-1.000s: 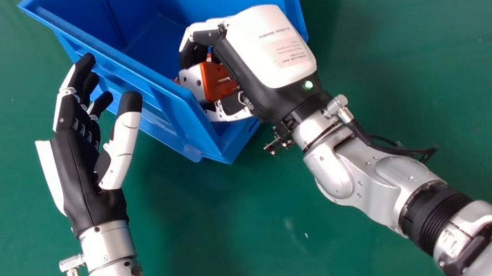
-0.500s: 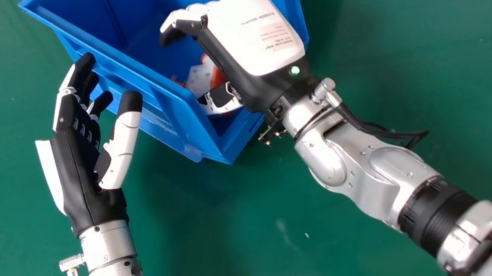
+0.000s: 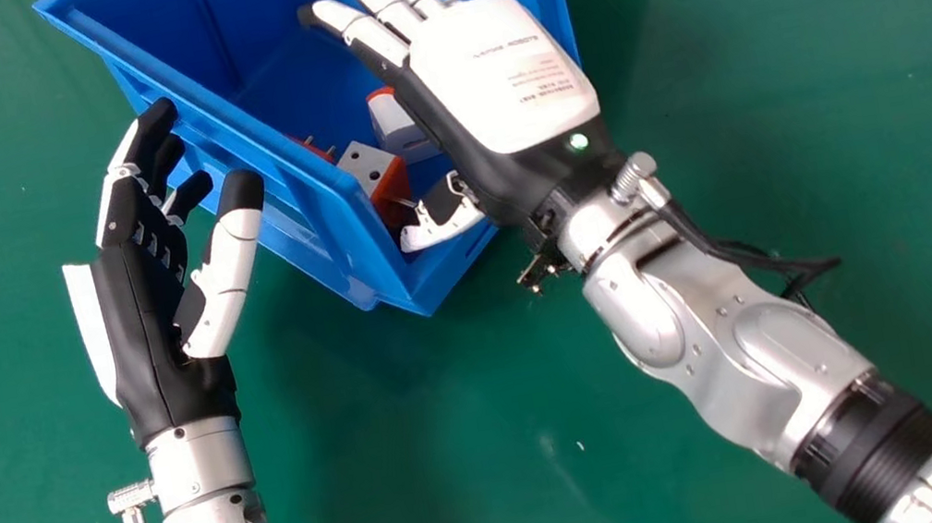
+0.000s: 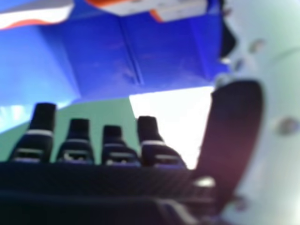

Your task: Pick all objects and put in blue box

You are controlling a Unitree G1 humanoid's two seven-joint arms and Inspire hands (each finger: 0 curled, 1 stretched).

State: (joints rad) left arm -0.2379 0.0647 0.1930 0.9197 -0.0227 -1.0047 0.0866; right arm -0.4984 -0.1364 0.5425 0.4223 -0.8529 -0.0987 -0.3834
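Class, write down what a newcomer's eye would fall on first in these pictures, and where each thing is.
First comes the big blue box at the top of the head view, with orange and white objects inside. Over its right part spreads the white-backed right hand, fingers straight. The left hand stands open outside the box, at the view's left.

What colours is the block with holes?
The block is white and orange, best seen in head view.
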